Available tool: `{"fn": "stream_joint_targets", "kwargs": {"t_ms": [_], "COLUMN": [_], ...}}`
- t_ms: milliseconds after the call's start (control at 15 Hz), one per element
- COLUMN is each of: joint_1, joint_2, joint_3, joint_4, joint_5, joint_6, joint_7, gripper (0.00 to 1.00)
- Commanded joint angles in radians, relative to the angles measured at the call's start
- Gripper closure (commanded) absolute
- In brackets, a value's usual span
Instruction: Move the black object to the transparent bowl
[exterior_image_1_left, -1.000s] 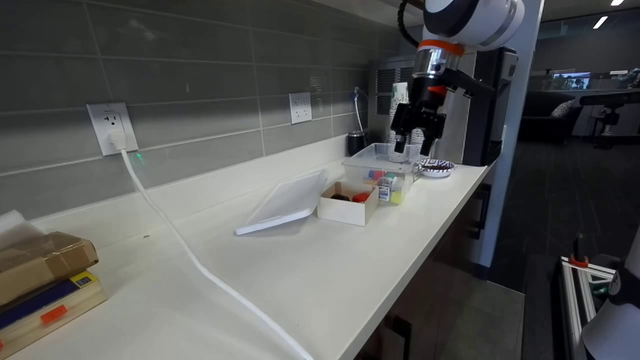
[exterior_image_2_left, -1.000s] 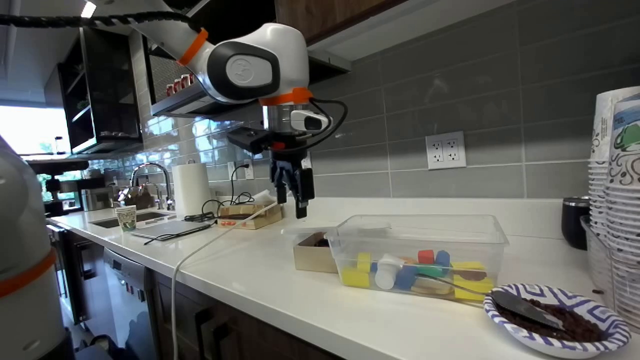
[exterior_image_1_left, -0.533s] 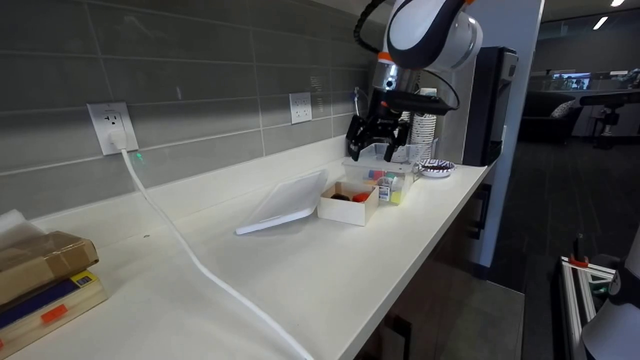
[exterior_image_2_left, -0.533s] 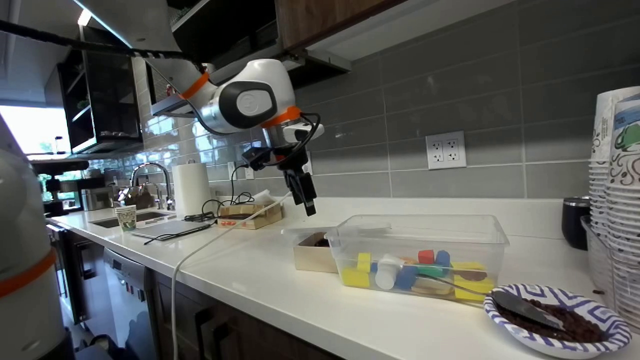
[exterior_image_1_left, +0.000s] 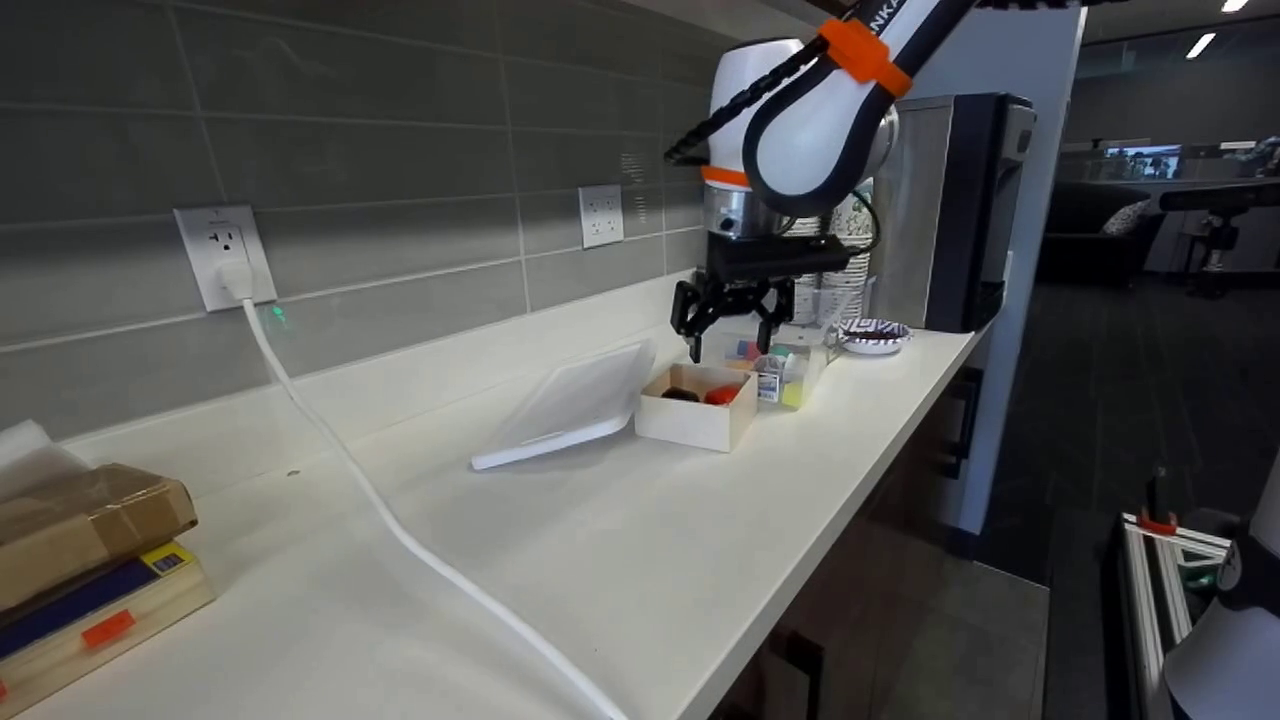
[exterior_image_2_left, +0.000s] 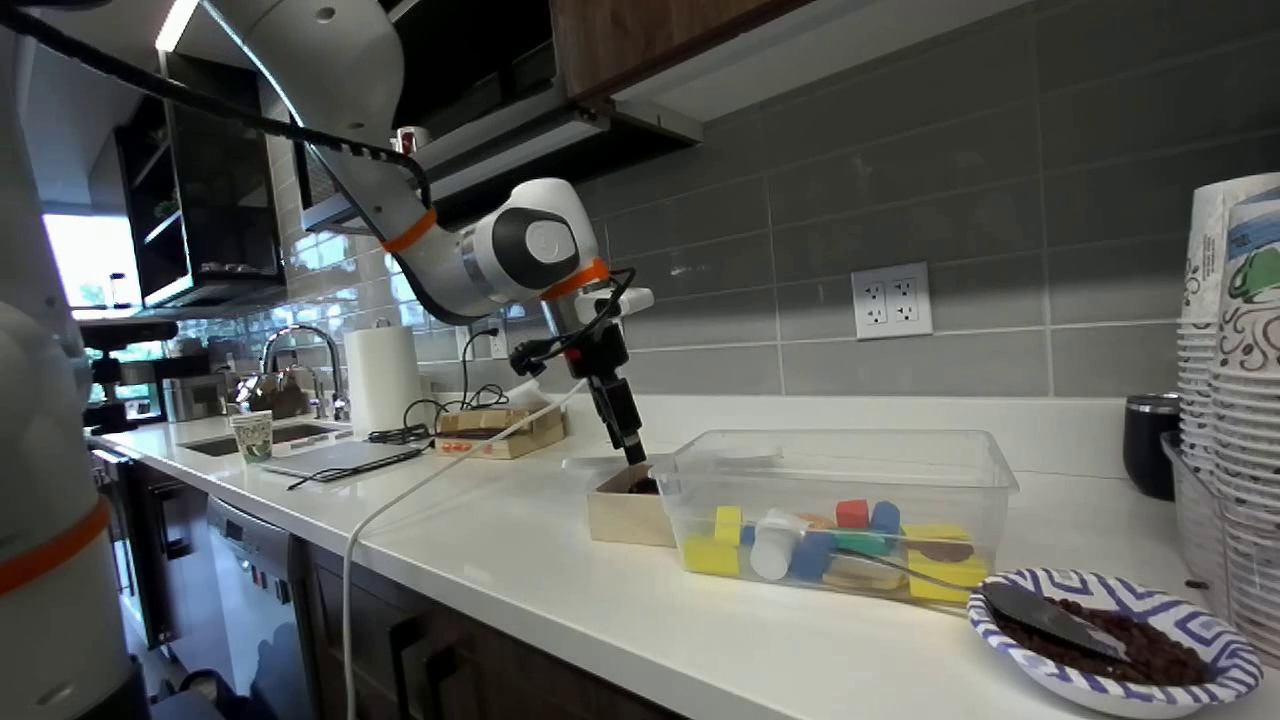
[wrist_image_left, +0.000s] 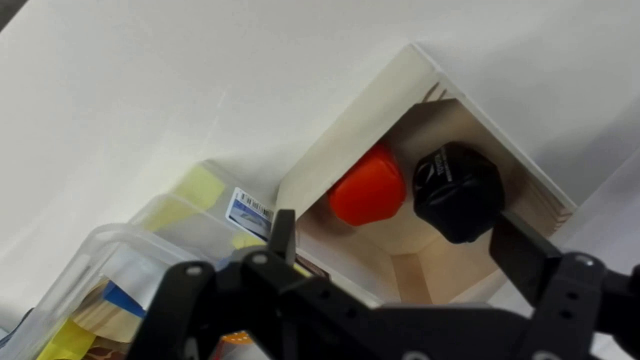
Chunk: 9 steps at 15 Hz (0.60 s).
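The black object (wrist_image_left: 457, 192) is a soft, faceted lump with white print. It lies in a small open wooden box (wrist_image_left: 345, 125) beside a red lump (wrist_image_left: 370, 187). It also shows as a dark patch inside the box in both exterior views (exterior_image_1_left: 681, 394) (exterior_image_2_left: 643, 486). The transparent bowl appears to be the clear rectangular bin (exterior_image_2_left: 680, 500) beside the box, holding colored blocks; it also shows in the wrist view (wrist_image_left: 115, 230). My gripper (wrist_image_left: 395, 225) is open and empty, above the box (exterior_image_1_left: 690, 425). In the wrist view its right fingertip overlaps the black object's edge; contact cannot be told.
A white lid (exterior_image_1_left: 570, 405) leans beside the box. A patterned paper bowl (exterior_image_2_left: 1240, 670) with a spoon and dark bits stands past the bin, near stacked paper cups (exterior_image_2_left: 1245, 450) and a black tumbler (exterior_image_2_left: 1150, 445). The tiled wall (exterior_image_2_left: 920, 220) runs behind.
My gripper has moved down from above the bin's area to over the small box, and the wrist has turned. The fingers stay open. The objects on the counter have not moved.
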Motion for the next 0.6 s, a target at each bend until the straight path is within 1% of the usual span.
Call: {"fn": "stream_joint_targets", "kwargs": {"t_ms": [0,133,533], "joint_1": [0.041,0.067,0.133], "joint_2": [0.079,0.112,0.168], "joint_3": [-0.018,-0.029,-0.065], "joint_4": [0.07,0.084,0.104], "joint_5": [-0.085,-0.093,-0.094], "joint_6": [-0.032,-0.025,0.052], "joint_7": [0.108,0.111,0.086], "gripper": [0.0,0.0,0.0]}}
